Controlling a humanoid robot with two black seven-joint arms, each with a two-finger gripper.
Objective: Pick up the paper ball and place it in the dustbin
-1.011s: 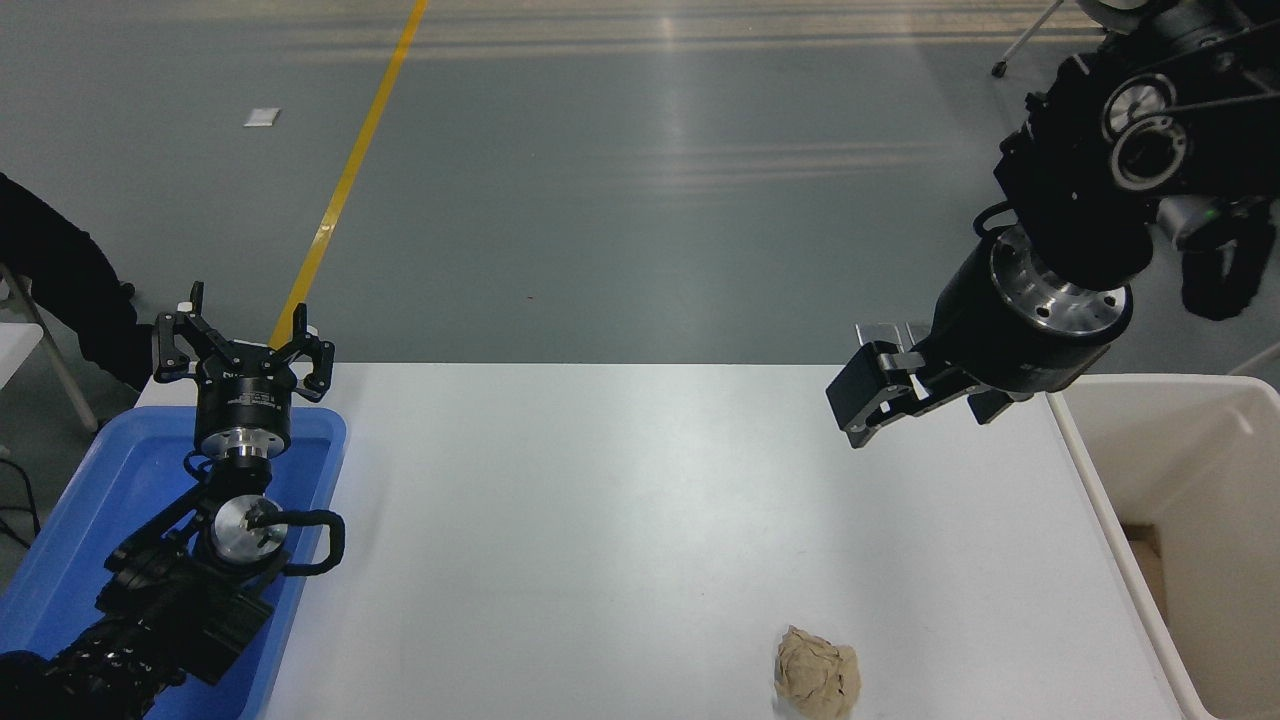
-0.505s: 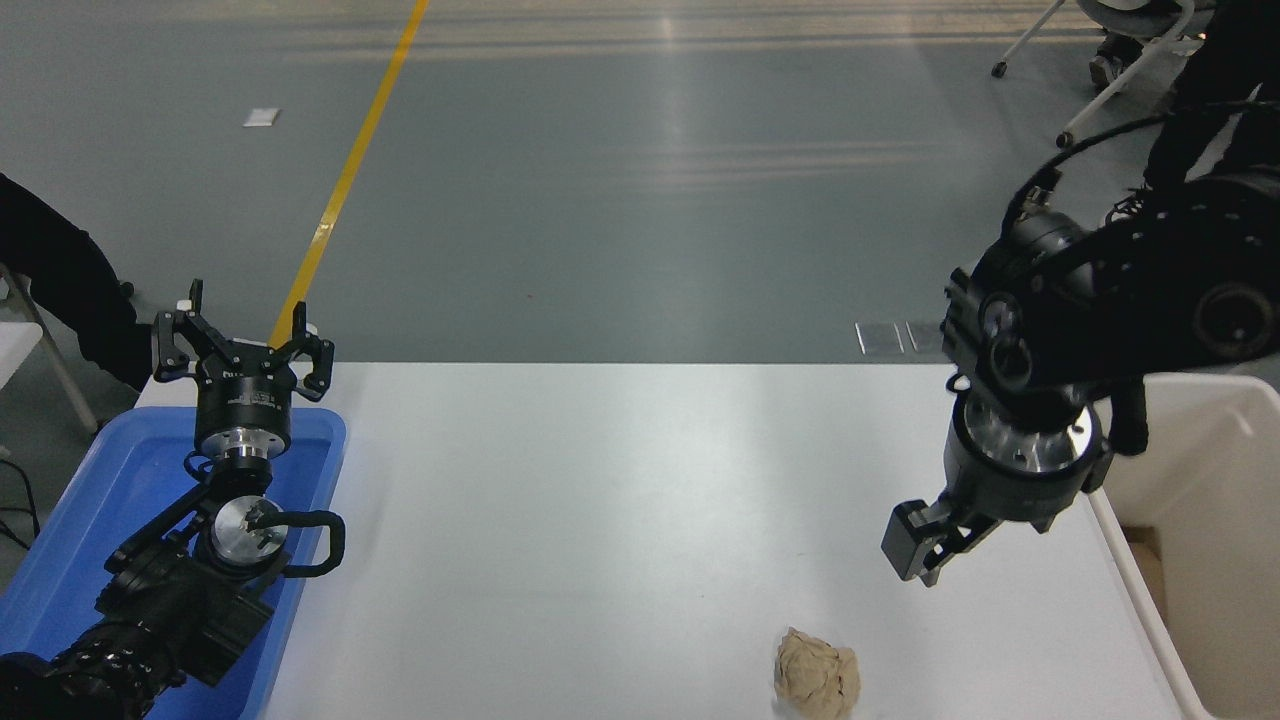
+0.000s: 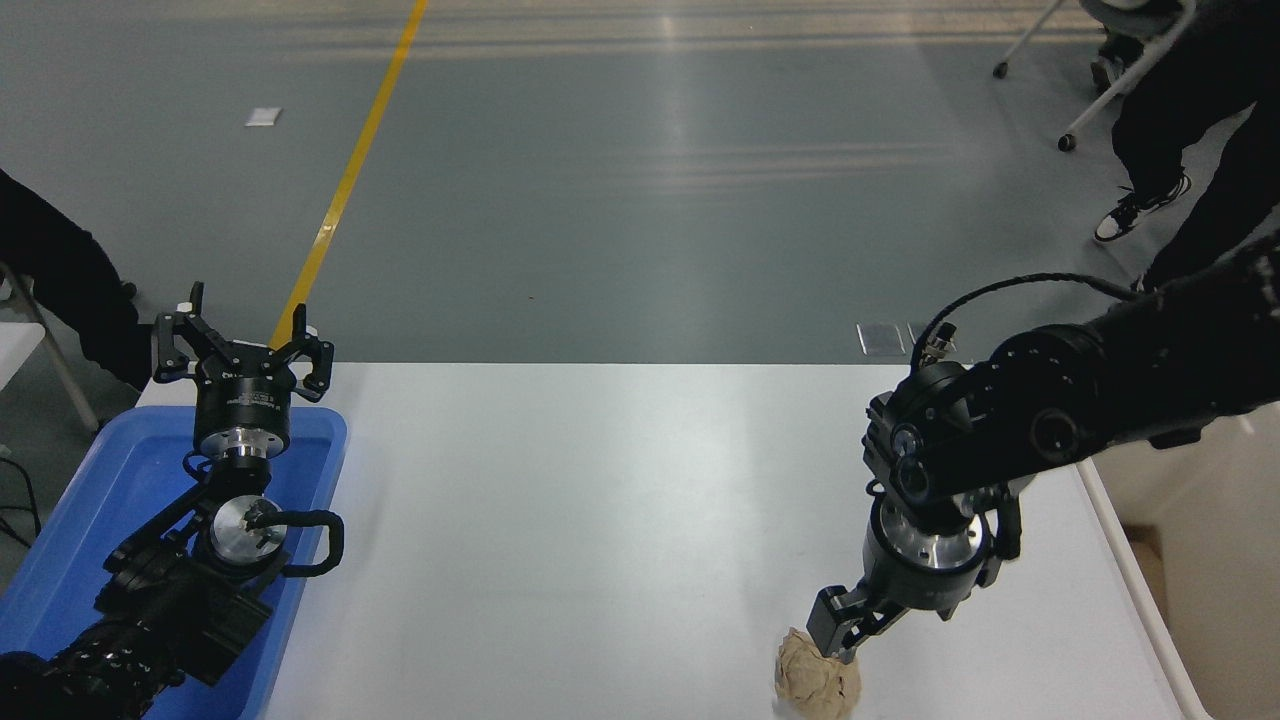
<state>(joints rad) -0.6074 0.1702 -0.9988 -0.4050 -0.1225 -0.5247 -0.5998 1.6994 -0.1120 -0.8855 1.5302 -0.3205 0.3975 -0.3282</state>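
1. Right gripper (image 3: 845,638) points down at the near right of the table (image 3: 600,500), fingertips still well above the paper ball (image 3: 817,682).
2. The angle hides the gap between the fingers. Can't tell if they're open or clamped, but they have no hold on the ball.
3. Ball sits on the table at the near edge, right of centre, partly cut off by the bottom of the frame. Tan, crumpled, roughly round.
4. Dustbin (image 3: 1200,560) is just off the table's right edge, cream-white, only partly in frame. Right arm crosses above its far end. Ball is well apart from it.
5. Left gripper (image 3: 243,345) is parked at far left, fingers spread wide, holding nothing, over the far end of the blue tray (image 3: 60,560).
6. Tray lies along the table's left side, under the left arm.
7. Person's legs (image 3: 1180,120) in dark trousers at top right, on the grey floor beyond the table.
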